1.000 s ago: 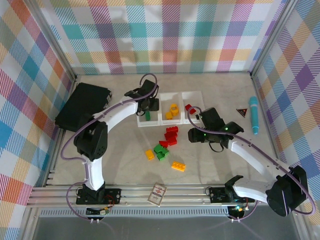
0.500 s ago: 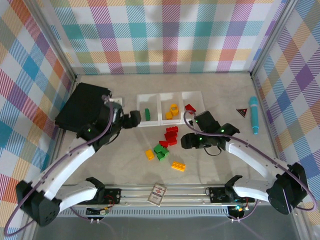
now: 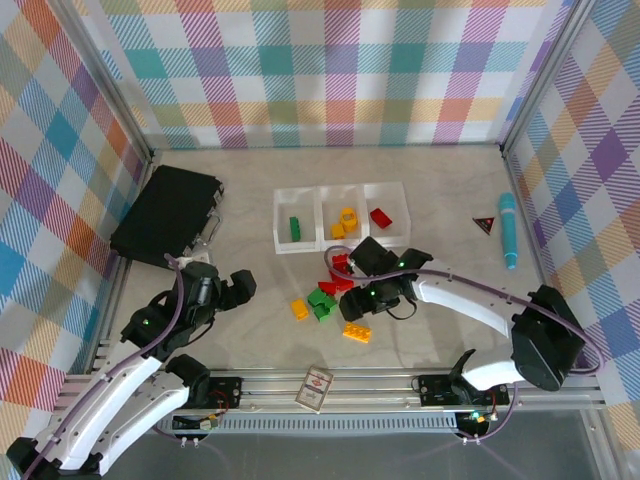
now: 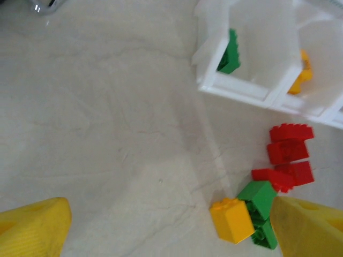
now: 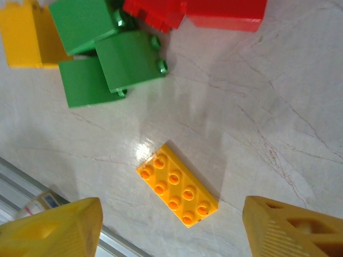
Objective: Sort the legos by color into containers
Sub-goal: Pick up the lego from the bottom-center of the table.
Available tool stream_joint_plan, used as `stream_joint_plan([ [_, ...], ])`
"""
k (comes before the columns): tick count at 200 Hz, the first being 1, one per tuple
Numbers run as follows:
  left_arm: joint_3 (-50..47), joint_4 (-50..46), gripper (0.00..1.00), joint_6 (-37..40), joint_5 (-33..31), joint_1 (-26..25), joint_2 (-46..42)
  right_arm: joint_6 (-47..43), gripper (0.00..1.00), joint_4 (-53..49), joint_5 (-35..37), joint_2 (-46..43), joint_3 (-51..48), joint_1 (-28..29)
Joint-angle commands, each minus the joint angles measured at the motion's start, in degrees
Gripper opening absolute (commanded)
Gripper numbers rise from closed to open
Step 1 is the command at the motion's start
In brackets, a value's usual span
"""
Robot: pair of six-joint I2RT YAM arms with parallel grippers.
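the right gripper (image 5: 171, 227) hangs open over an orange lego (image 5: 177, 191), with green legos (image 5: 102, 59) at its 11 o'clock. the left gripper (image 4: 169, 227) is open too.

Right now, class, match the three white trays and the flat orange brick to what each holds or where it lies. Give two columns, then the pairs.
Column one:
1. left tray
2. middle tray
3. right tray
4. flat orange brick

Column two:
A. holds a red brick
B. lies loose on the table
C. holds a green brick
D. holds yellow bricks

Pairs: 1-C, 2-D, 3-A, 4-B
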Motion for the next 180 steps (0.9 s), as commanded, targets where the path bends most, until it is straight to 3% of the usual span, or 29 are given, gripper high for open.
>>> stream_joint_plan([
  [1,-0.7,-2.6,0.95,-1.7,0.1,-0.4,-0.5,-7.1,0.74,-4.3,3.6,2.8,-0.3,3.9],
  [37,-0.3,-2.0,0.95,-1.6,-0.6,-0.4,-0.4,-12.1,0.75,-3.5,8.3,7.2,1.7,9.1],
  [115,0.2,-2.9,0.96,-1.3,-1.8,-0.4,-1.2,-11.6,0.81,-2.7,11.5,17.9,3.2,9.2],
  [147,-0.1,-2.2,0.96,-1.2,-2.1,-0.4,-1.0,-11.3,0.79,-3.5,11.4,19.7,4.2,9.2],
  [180,-0.3,-1.7,0.96,-1.3,-2.0,-0.4,-0.7,-10.1,0.71,-3.5,10.4,19.6,4.6,9.2],
])
